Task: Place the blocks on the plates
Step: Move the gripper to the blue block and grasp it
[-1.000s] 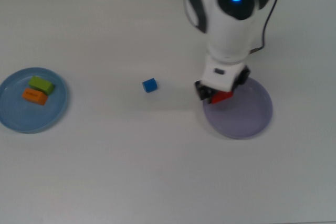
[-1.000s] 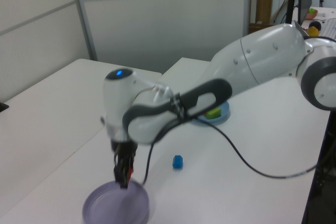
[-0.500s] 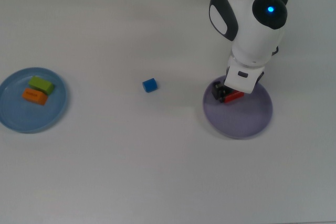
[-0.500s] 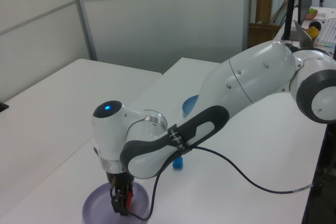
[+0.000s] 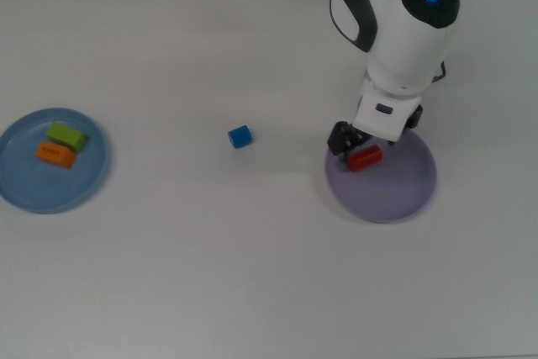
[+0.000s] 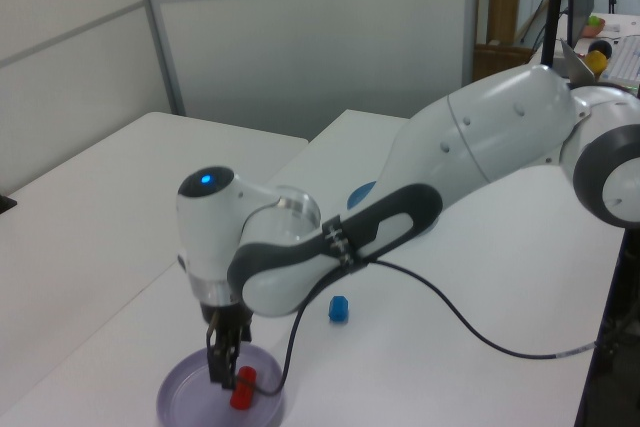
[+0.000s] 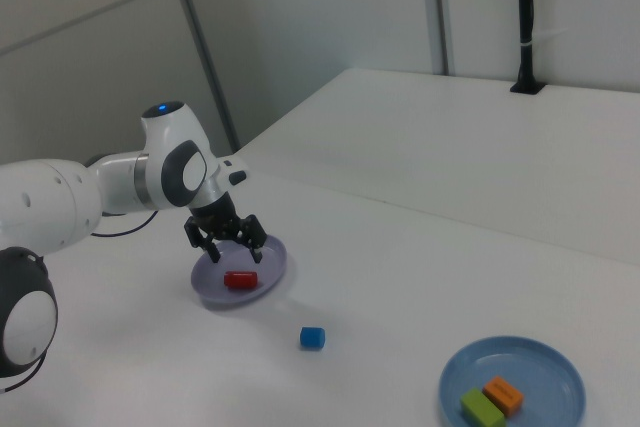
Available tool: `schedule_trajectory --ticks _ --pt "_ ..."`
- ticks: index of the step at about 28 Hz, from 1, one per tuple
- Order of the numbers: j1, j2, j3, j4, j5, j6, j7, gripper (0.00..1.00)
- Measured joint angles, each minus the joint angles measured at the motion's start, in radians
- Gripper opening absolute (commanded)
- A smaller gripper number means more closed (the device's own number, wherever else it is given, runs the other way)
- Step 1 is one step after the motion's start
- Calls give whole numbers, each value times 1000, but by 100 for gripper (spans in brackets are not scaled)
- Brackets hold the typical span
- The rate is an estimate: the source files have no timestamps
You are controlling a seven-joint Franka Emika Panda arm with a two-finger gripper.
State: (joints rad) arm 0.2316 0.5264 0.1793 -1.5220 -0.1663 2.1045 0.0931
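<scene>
1. Four blocks and two plates sit on the white table (image 5: 252, 275); no writing is readable on any of them.
2. The green block (image 5: 65, 135) and orange block (image 5: 55, 154) lie touching on the blue plate (image 5: 92, 182).
3. The blue cube (image 5: 239, 136) rests on the table between the plates.
4. The red block (image 5: 365, 157) lies on the purple plate (image 5: 395, 199) (near its rim).
5. The gripper (image 7: 225, 242) hangs just above the red block, fingers spread, holding nothing.
</scene>
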Motion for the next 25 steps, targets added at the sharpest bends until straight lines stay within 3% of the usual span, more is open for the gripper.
schedule_trajectory --ticks 7,12,19,25 --pt "-75 -84 -35 -24 0 -73 -1 100" --pt "-158 -134 -37 -102 3 -84 -3 100" --pt "-210 -147 -37 -206 3 -84 -73 100" --pt "-230 -146 -37 -245 3 -84 -165 100"
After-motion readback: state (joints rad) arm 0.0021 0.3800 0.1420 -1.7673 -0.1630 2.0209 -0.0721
